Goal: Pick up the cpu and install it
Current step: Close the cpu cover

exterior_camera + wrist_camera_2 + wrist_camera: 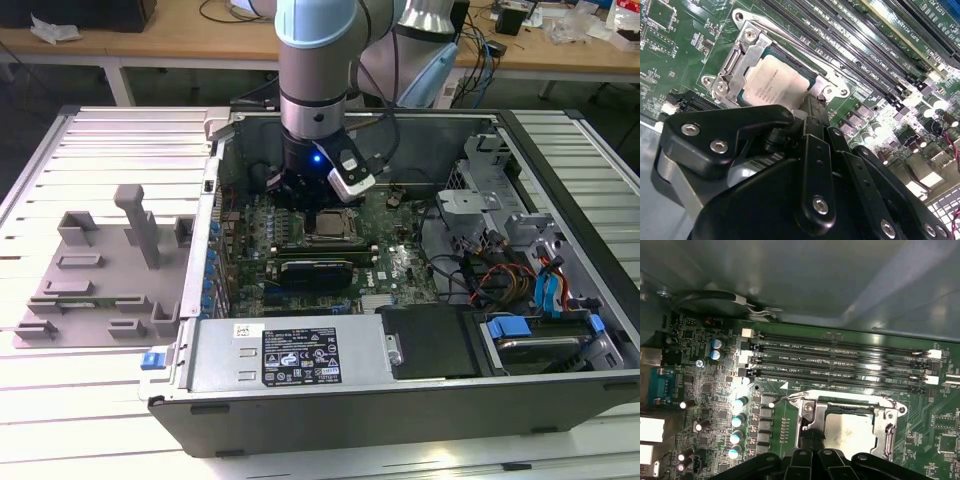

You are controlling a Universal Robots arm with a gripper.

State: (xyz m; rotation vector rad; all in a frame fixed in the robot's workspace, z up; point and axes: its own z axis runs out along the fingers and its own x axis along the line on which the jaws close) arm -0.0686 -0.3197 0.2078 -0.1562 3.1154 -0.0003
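Note:
The cpu (777,80), a flat square chip with a silvery top, lies inside the metal-framed socket (747,47) on the green motherboard. In the first wrist view the cpu (847,432) sits in the socket frame (890,420) just below the memory slots. My gripper (812,106) hangs low over the board, its black tip right at one edge of the chip, as also in the first wrist view (812,437). In the exterior view the gripper (322,200) stands straight above the cpu (328,224) inside the open computer case.
Long memory slots (840,360) run beside the socket. The case walls (215,190) close in the board. A power supply with a label sticker (300,355) lies in front. Cables and blue drive bays (530,300) fill the exterior view's right. A grey fixture (100,270) rests on the table at its left.

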